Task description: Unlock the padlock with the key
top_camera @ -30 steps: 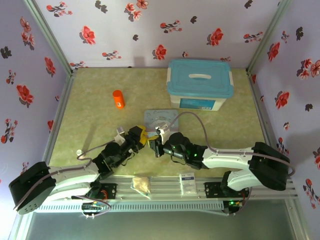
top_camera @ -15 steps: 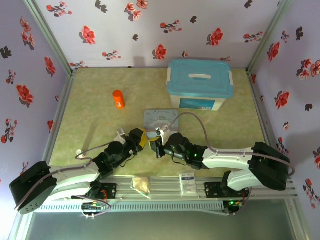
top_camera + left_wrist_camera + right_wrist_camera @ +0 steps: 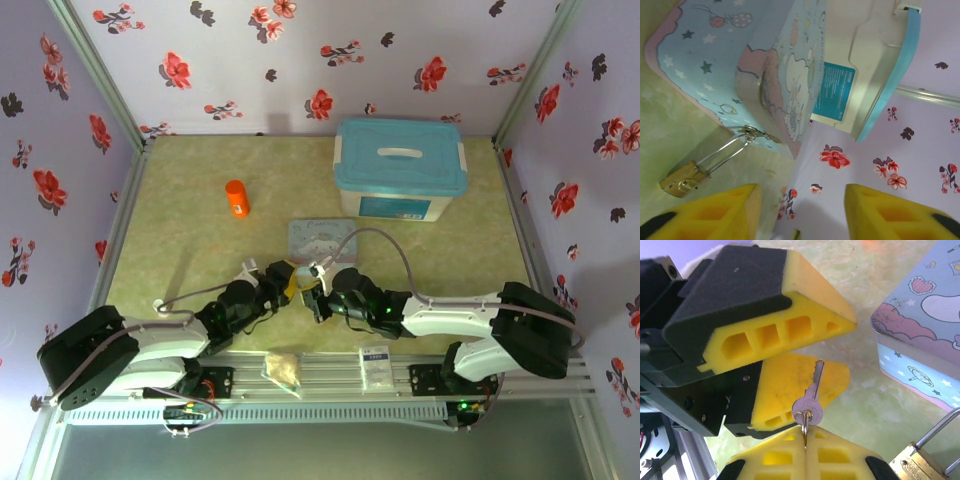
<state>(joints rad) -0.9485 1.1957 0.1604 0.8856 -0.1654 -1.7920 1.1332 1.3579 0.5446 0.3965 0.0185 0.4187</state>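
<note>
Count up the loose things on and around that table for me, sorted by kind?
Lidded containers: 2, the blue-lidded storage box and the cartoon tin
Bottles: 1, the orange bottle
Locks: 1, the padlock
Keys: 1, the key
Packets: 2, the clear bag and the white packet
Total: 7

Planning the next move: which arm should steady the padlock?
Left, probably. The left gripper is open and empty, with the padlock down by the tin; the right gripper is shut on the key.
</note>
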